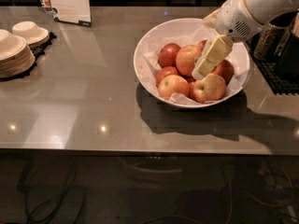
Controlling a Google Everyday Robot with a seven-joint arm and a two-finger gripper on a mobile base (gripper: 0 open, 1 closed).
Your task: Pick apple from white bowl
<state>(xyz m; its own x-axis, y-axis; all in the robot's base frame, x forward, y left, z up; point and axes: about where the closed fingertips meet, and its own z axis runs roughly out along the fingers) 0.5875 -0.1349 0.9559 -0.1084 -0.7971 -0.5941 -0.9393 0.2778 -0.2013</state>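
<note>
**Gripper just above the fruit, tight on the right side**

The table (pixel 93 101) lies wide and bare toward the left of the view. It runs out to a stack of plates (pixel 14 55) and some small dishes (pixel 29 31) by the far left edge, well apart from the white bowl (pixel 145 45). The front edge of the table crosses below the bowl, with a strip of open top between them. A sign card (pixel 70 3) stands at the back, also well apart.

On the right there is little room. A dark rack (pixel 280 64) stands just beside the bowl's rim, and my arm comes in over it from the upper right.

My gripper (pixel 202 73) slants down toward the bowl, its tip still above the fruit. It sits above the right flank of the apple (pixel 186 59), which rests near the middle of the bowl on the crumpled paper (pixel 187 98). The tip is so close to the apple that I cannot tell whether they touch. A yellower apple (pixel 211 87) lies just in front of the tip and a darker red one (pixel 226 69) just to its right. My gripper is fully open and has hold of nothing.
</note>
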